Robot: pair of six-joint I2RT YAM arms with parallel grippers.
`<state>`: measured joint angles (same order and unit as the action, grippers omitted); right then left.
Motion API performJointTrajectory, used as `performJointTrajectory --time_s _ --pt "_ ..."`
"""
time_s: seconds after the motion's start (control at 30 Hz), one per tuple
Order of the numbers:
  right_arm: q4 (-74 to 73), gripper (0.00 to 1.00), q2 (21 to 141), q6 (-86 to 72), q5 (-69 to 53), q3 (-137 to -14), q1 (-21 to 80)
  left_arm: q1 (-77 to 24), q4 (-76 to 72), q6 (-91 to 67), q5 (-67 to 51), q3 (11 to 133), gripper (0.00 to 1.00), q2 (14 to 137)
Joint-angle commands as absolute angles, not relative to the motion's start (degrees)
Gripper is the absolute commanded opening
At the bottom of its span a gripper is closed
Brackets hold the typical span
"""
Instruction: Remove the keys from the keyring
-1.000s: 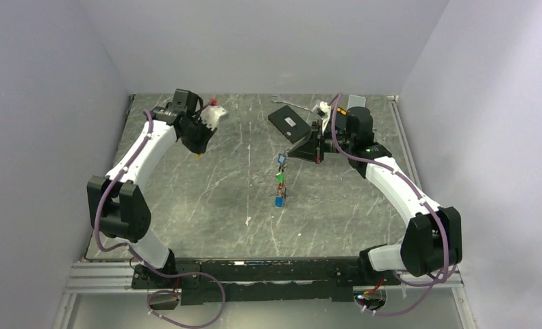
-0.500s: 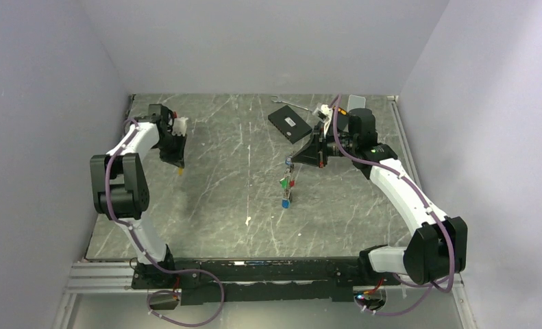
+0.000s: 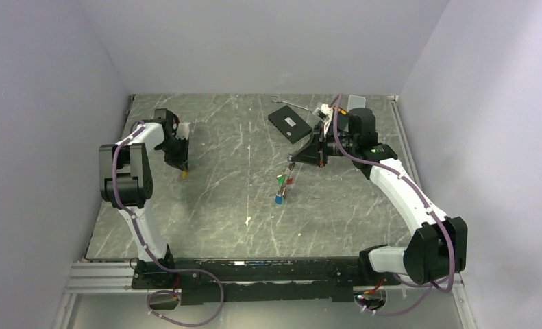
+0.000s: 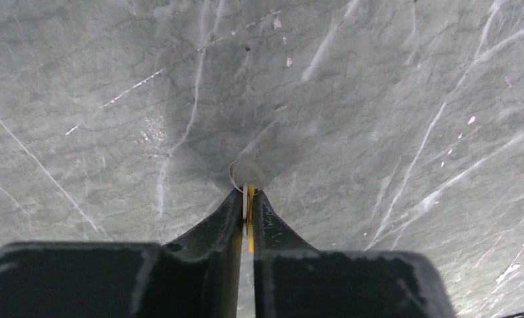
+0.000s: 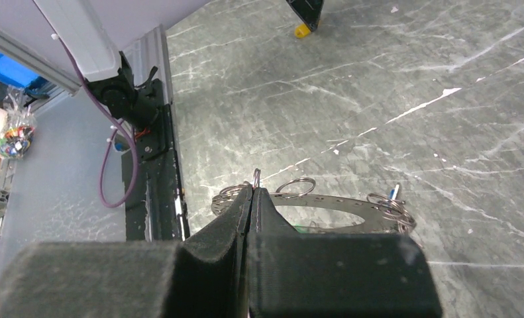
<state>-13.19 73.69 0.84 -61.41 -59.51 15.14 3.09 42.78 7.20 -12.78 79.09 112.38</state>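
Left gripper (image 4: 248, 194), pinching the small yellow plastic-headed key (image 4: 250, 228), should release it close beneath; right gripper (image 5: 253, 193) clamps the thin wire keyring (image 5: 325, 198) steady.

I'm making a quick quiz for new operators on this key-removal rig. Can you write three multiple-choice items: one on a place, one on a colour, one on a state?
1. Where is the black box?
A. On the far part of the table, close to the silver wrench
B. At the near edge, by the arm bases
C. Under the left arm

2. What colour is the key in the left gripper?
A. Blue
B. Yellow
C. Red

3. How is the keyring held?
A. Lying loose, no gripper on it
B. Clamped in the right gripper alone
C. Pinched by both grippers

Answers:
1. A, the top view shows it far out, just this side of the wrench.
2. B, yellow shows between the shut fingers.
3. B, the right fingers close on it, with keys on it.
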Motion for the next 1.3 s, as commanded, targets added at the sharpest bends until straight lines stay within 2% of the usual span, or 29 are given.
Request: performJointTrajectory --time_s 0.0,0.13,0.4,0.63,0.67,0.73,0.83,0.93,1.03,1.27 --pt "-8.67 0.00 72.50 0.09 -62.71 -61.42 15.03 3.37 41.61 6.66 -15.16 80.30 0.18 113.06" --pt "-8.11 0.00 73.11 0.09 -62.91 -61.62 15.03 3.27 42.55 6.84 -17.89 80.07 0.29 110.37" --pt "-6.86 0.00 73.56 -1.73 -63.06 -61.60 15.00 2.79 44.03 8.13 -21.34 79.85 0.32 106.06" --pt "-0.79 0.00 74.26 -8.12 -60.95 -60.67 15.09 2.11 45.43 11.80 -33.29 80.82 0.56 99.45" --pt "2.47 0.00 74.56 -10.18 -60.24 -60.19 15.09 1.88 45.60 11.81 -36.70 81.43 0.67 98.22" --pt "6.47 0.00 75.45 -14.41 -58.29 -59.38 15.15 0.58 45.38 11.74 -43.26 82.01 0.72 95.16" --pt "9.77 0.00 76.70 -18.05 -55.27 -59.04 15.71 -4.80 42.19 11.47 -49.16 80.81 0.86 88.61" --pt "10.37 0.00 77.72 -19.13 -51.36 -59.59 16.84 -10.59 37.10 10.22 -50.09 78.35 0.89 83.61" --pt "11.09 0.00 78.66 -19.78 -48.56 -60.03 18.03 -14.43 36.28 6.89 -50.55 80.18 0.88 85.16" --pt "11.46 0.00 80.86 -20.14 -44.91 -61.41 21.55 -25.33 35.55 7.22 -40.88 84.59 0.86 90.07"
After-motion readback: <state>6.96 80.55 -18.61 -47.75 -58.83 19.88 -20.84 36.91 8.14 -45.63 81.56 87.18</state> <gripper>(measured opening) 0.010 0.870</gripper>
